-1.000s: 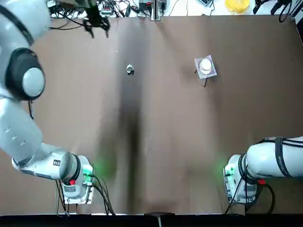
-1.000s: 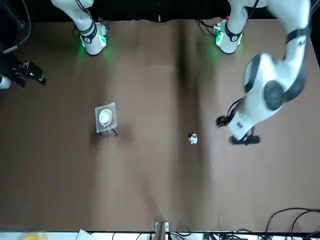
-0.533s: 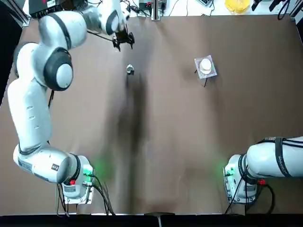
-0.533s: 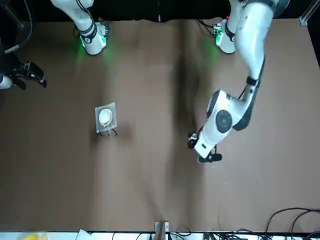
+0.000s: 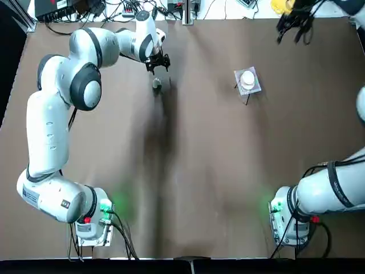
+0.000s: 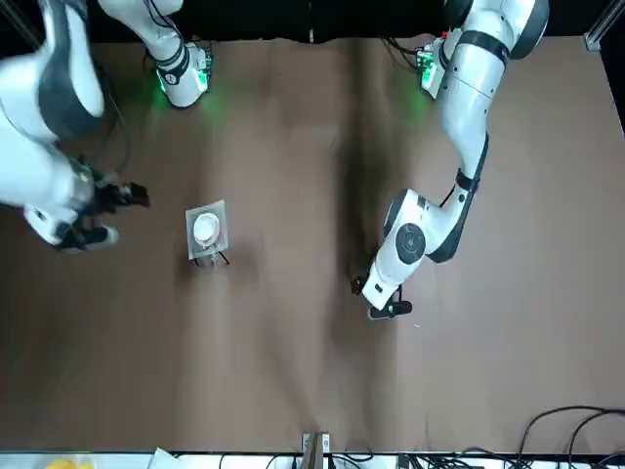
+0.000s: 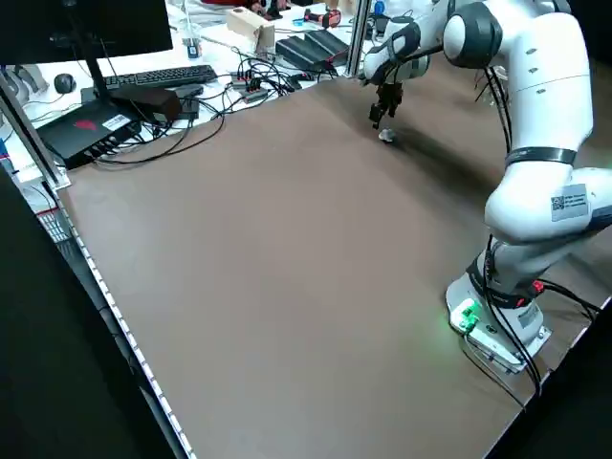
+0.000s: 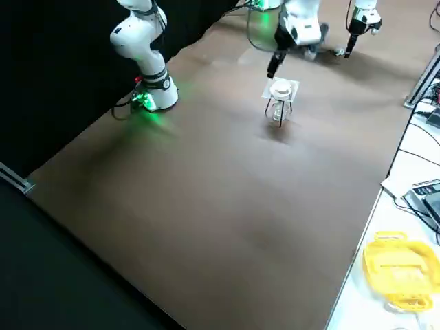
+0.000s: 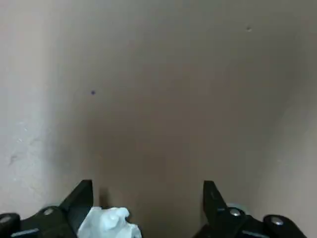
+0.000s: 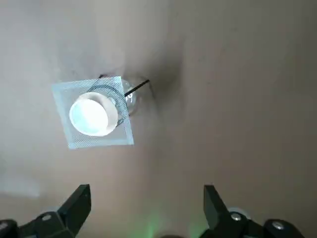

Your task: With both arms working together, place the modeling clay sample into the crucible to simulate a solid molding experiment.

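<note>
Left black two-finger gripper (image 9: 148, 210): now drawn in beside the whitish irregular clay lump (image 9: 110, 224), fingers spread; your grasp looks next. Right black two-finger gripper (image 10: 147, 212): swung in towards the round white crucible (image 10: 94, 114), fingers spread. Clay, one; crucible, one; grippers, two.

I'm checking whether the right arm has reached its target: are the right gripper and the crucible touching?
Apart. The right wrist view shows bare tabletop between the right gripper's open jaws and the crucible.
</note>
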You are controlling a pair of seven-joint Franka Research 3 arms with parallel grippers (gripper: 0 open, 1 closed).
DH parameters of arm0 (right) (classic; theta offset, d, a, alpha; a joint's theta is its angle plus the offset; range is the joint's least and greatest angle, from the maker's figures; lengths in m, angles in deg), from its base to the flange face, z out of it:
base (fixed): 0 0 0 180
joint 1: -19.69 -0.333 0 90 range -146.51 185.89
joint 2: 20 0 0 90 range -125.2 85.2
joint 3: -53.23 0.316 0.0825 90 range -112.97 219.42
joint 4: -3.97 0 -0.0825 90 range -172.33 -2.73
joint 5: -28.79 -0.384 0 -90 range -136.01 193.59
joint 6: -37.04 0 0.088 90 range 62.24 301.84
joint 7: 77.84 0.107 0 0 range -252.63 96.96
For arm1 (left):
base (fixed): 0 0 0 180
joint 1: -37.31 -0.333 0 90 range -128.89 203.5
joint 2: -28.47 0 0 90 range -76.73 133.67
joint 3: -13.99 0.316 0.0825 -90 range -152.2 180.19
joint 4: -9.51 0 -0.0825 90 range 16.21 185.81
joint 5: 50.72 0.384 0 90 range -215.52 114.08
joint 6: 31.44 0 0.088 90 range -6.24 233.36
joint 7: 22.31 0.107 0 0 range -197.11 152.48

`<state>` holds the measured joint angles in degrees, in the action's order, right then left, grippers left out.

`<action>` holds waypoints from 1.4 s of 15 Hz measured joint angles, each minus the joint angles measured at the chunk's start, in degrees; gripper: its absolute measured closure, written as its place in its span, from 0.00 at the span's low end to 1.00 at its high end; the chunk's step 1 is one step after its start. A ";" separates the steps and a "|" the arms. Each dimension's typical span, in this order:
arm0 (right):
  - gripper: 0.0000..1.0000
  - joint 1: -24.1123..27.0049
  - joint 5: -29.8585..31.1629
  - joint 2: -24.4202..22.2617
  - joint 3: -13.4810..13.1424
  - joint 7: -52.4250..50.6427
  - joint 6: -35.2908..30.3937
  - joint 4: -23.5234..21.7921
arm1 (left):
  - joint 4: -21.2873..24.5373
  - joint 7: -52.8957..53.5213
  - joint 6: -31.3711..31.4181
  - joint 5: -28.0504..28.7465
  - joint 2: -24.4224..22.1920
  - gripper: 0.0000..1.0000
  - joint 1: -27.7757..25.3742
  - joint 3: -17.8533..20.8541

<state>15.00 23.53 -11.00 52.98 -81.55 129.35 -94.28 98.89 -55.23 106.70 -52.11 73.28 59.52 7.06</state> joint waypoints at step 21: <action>0.57 -4.33 -7.49 13.64 0.03 -0.14 3.11 -0.24 | -0.11 -0.88 -12.06 3.20 0.02 0.45 0.45 0.24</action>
<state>10.68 16.04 2.64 53.01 -81.69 132.46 -94.52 98.78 -56.12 94.64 -48.91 73.30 59.96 7.30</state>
